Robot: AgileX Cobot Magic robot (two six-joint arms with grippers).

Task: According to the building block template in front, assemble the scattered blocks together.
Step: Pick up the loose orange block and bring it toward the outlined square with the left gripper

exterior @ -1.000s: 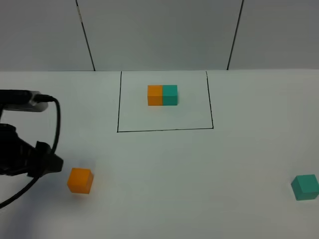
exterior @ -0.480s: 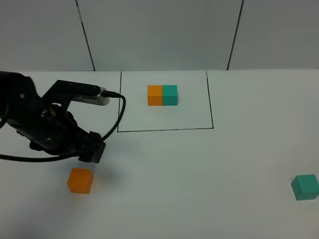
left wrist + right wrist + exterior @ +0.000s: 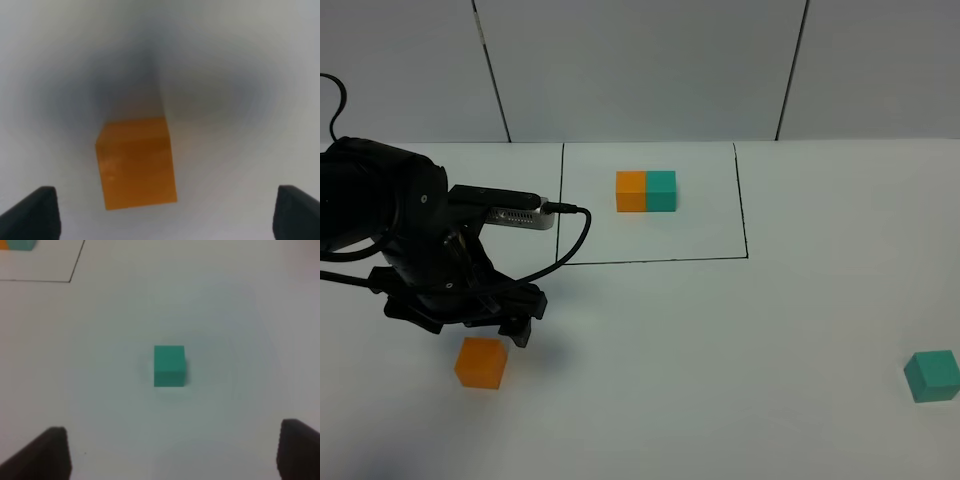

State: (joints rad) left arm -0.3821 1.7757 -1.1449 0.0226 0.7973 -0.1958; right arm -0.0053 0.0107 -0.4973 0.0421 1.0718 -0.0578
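**A:** Right, the left claw [image 3: 518, 322] is hovering low over the near-left part of the white surface [image 3: 720, 340]. Its jaws are standing wide apart and gripping nothing.

**B:** And the orange cube [image 3: 481, 362] is sitting just beside it, a touch nearer and to the left, flat on the surface. In the left wrist view the cube is lying out ahead of the two dark fingertips [image 3: 44, 212]. It's closer to one of them, and neither is touching it.

**A:** The bulky black left arm [image 3: 400, 230] is covering a good stretch of the left side, with a cable looping off its wrist camera.

**B:** Over at the far middle, the template [image 3: 646, 191] is lying inside its thin black rectangle. It's two cubes pressed together, orange on the left and teal on the right.

**A:** Now the teal cube [image 3: 932, 375] is sitting alone near the right edge on the near side, well apart from the orange one.

**B:** The right claw [image 3: 175, 452] isn't showing in the high view, but its own camera is looking down at that teal cube. Its two dark tips are spread wide with only bare surface between them, so it's holding nothing. The cube is lying well ahead of them, flat and square-on.

**A:** And a corner of the black frame line is peeking in at the edge of that right wrist view.
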